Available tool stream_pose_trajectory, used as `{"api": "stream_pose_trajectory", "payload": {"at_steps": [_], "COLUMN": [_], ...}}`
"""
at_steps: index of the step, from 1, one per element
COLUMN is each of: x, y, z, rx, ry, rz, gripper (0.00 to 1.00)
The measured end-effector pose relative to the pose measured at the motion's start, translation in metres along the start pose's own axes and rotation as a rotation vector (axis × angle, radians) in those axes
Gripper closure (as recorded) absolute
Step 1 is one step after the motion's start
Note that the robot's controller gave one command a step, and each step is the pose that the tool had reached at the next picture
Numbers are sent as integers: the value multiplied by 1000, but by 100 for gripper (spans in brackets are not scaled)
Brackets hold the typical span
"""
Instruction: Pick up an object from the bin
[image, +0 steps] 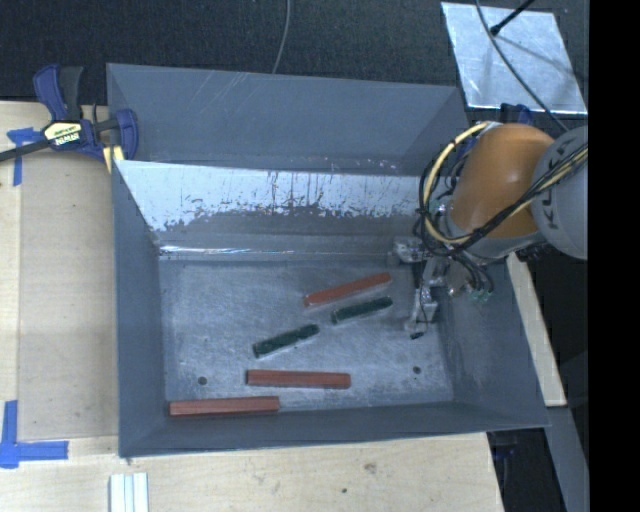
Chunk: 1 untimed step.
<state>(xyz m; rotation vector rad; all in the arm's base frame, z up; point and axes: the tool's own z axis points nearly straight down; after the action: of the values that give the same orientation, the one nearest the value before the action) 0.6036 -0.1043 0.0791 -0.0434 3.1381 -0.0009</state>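
Camera view: gripper (420, 322) is hanging low at the bin's (300, 130) right side, just beside the right end of a green stick (362, 310); its opening cannot be told. A red stick (348, 291) is lying just above it; three more sticks (298, 379) are lying lower left.

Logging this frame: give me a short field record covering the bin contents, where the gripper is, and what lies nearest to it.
container: grey metal bin
contents: five flat sticks, all lying on the floor
red-brown: upper red-brown stick, tilted; middle red-brown stick; front red-brown stick along the near wall
dark green: right green stick; left green stick
gripper: gripper low over the floor's right side
nearest thing: right green stick, just left of it; contact cannot be told
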Motion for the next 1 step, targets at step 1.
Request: {"api": "stream_pose_trajectory", "payload": {"at_steps": [1], "x": [0], "y": [0], "z": [0], "rx": [0], "ry": [0], "rz": [0], "gripper": [0]}}
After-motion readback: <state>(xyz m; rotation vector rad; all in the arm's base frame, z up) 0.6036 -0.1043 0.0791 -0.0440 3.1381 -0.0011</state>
